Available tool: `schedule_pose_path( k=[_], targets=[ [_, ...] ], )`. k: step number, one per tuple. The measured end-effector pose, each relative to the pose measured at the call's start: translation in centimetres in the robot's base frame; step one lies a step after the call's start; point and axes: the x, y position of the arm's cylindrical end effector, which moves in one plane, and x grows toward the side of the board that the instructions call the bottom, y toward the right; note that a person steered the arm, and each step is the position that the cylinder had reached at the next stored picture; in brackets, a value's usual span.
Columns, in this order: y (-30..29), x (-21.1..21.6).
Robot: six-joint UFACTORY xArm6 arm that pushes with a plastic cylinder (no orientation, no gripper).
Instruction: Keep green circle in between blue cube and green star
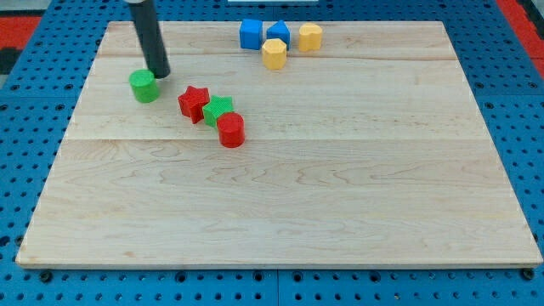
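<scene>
The green circle sits on the wooden board at the view's upper left. My tip touches the board just above and to the right of it, nearly touching it. The green star lies to the right, wedged between a red star on its left and a red cylinder at its lower right. The blue cube is at the view's top centre, well right of the green circle.
Next to the blue cube are a blue pentagon-like block, a yellow block and a yellow block. The wooden board lies on a blue pegboard; its edges are near the view's borders.
</scene>
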Motion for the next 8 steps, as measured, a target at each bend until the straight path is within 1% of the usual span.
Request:
schedule_pose_path(
  k=[1, 2, 3, 4, 5, 6, 8],
  targets=[
    [-1.1, -1.8],
    [-5.0, -2.0],
    [-8.1, 1.8],
    [-4.4, 4.3],
    [4.2, 2.8],
    [8.4, 1.9],
    [8.3, 1.1]
  ],
)
